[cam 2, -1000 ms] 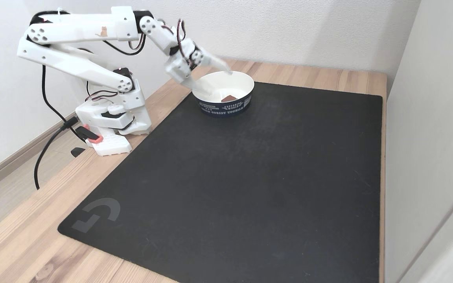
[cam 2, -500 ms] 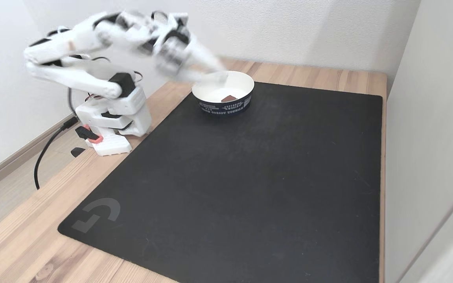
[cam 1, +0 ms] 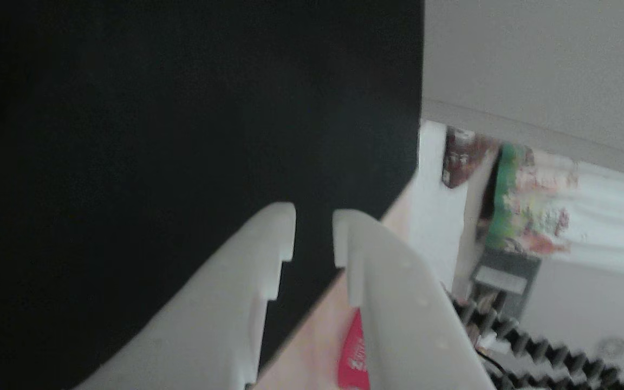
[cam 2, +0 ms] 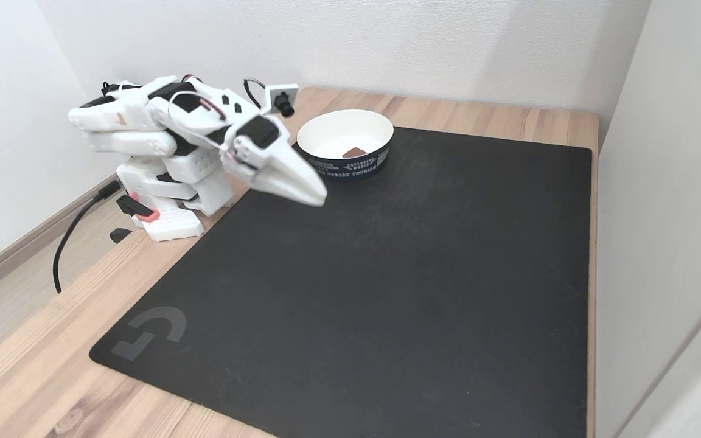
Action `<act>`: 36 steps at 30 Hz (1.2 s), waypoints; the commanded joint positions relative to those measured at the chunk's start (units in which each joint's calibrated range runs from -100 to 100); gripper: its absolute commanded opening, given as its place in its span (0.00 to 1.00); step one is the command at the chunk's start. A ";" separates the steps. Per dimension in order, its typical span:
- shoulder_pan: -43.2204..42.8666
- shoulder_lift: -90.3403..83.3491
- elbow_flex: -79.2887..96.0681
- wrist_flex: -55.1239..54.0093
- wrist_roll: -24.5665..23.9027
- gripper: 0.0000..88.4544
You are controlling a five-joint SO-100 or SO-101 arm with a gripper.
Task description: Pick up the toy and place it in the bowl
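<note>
My fixed view is bright, evenly lit and sharp, with only soft shadows. My other view is dim and smeared: the white fingers (cam 1: 225, 303) look soft-edged (clutter right of them is blurred too).

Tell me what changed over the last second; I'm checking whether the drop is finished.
The arm pulled back from over the bowl and folded low, so the pincer now hangs over the black mat's near-bowl edge, with its jaws shut and nothing held. The toy stayed lying inside the bowl; bowl and mat did not move.
</note>
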 commanded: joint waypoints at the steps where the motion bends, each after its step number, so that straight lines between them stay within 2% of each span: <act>1: 1.36 -2.58 1.06 3.29 -0.21 0.03; 11: 2.11 -4.33 0.97 13.45 0.31 0.03; 36: 1.61 -4.25 0.97 13.28 0.00 0.03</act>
